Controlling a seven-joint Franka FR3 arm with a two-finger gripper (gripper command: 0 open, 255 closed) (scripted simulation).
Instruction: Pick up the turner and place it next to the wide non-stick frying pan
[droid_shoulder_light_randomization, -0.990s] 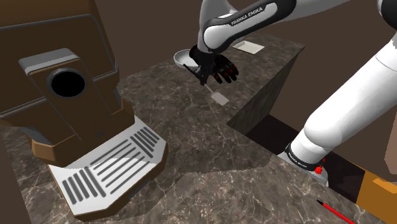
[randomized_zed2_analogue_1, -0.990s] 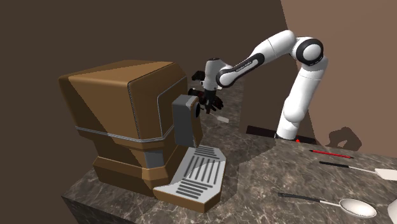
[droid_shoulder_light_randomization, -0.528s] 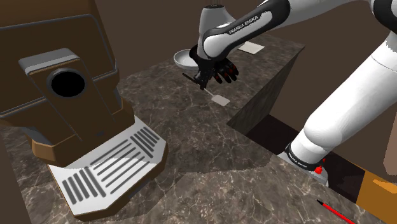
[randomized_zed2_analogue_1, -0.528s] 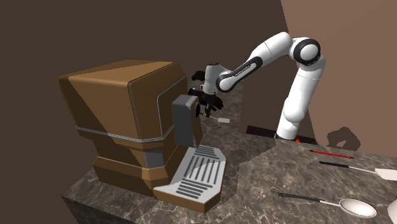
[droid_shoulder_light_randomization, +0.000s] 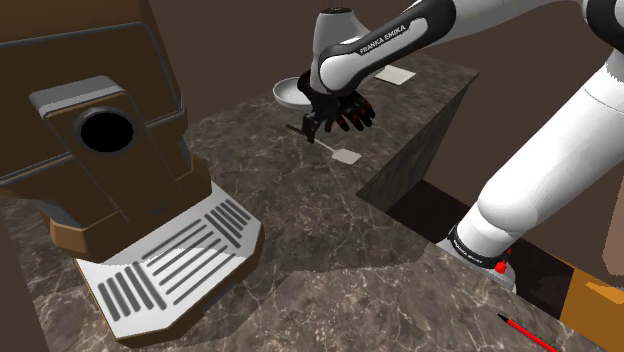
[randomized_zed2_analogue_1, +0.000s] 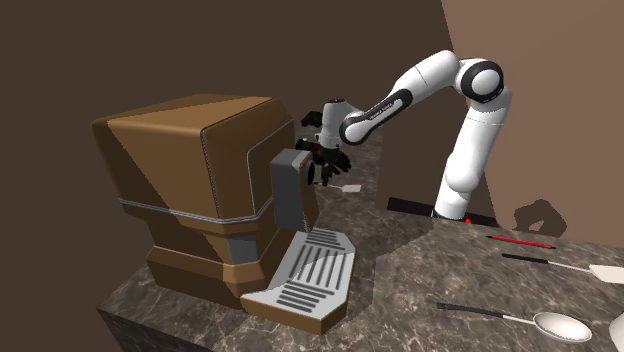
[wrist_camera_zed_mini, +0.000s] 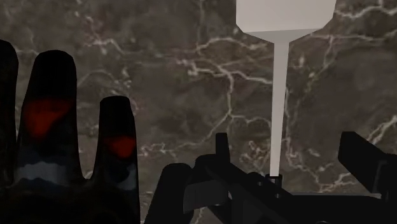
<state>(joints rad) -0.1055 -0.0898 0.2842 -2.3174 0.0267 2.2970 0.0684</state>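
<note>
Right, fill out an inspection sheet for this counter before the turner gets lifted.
Surface: dark veined marble counter.
Job's things: turner lying flat on the counter, white blade pointing away from the gripper; grey frying pan just beyond the gripper, partly hidden by it.
Clutter: brown coffee machine with a grey drip tray; flat white piece; red pen; spoon; second turner.
Gripper: gripper low over the turner's handle, fingers apart on either side of it, not clasping.
Cables: nothing seen.
Surroundings: brown walls.
</note>
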